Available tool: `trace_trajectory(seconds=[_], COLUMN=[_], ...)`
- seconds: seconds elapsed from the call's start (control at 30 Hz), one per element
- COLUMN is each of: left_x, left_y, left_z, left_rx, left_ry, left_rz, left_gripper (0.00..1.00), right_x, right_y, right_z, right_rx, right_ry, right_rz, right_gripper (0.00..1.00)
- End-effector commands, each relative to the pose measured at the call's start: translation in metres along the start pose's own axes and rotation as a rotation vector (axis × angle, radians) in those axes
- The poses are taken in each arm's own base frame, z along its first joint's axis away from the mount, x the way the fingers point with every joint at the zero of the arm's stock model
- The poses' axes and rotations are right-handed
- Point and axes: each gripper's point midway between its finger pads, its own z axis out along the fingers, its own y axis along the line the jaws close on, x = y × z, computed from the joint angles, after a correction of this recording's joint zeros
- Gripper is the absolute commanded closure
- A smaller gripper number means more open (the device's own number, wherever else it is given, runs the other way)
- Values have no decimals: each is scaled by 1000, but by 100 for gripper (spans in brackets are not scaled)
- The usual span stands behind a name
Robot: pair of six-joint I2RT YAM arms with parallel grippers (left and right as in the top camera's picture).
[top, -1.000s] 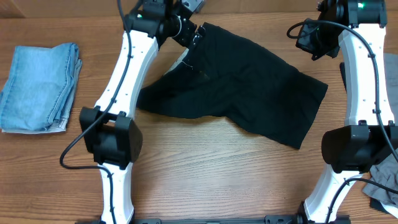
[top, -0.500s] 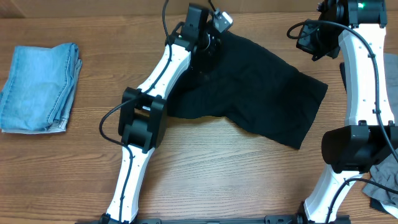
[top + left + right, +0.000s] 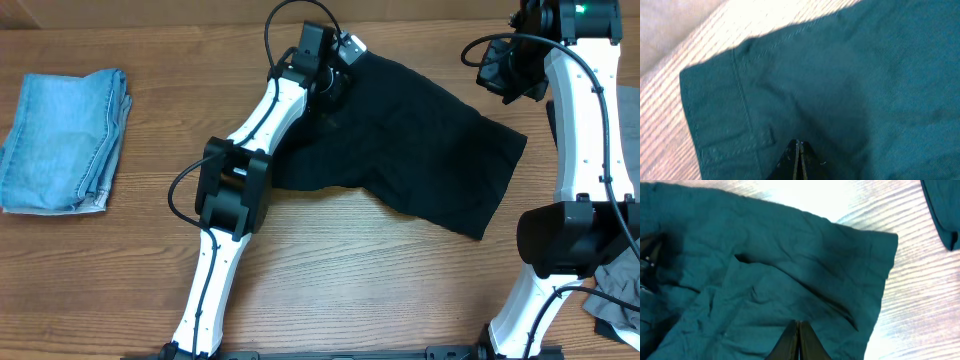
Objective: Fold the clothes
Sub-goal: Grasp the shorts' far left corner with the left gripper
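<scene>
Shorts soft, limp, light; we judge waistband corner best hold. Left gripper closed at waistband, pinch unclear; right gripper closed, apparently empty.

The black fabric shorts lie on the wooden table, upper centre-right. The folded light-blue denim garment lies far left, and the crumpled grey garment in the lower right corner.
</scene>
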Motion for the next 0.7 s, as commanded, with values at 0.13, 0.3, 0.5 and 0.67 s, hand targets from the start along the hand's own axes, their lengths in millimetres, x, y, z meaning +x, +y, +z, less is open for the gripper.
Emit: trace_trajectory(seconds=[0.13, 0.3, 0.5, 0.67], left_x=[42, 72, 129, 169], left_y=[19, 34, 109, 154], left_z=[8, 15, -10, -42], left_rx=[4, -12, -202, -261], left_ry=[98, 158, 305, 352], left_rz=[-37, -74, -175, -402], left_gripper=[96, 96, 96, 96], right_x=[4, 6, 4, 3], right_y=[-2, -3, -2, -2], right_z=[3, 3, 3, 3], right_rx=[20, 23, 19, 18], right_ry=[19, 28, 17, 14], right_rz=[28, 27, 27, 26], right_gripper=[96, 96, 96, 96])
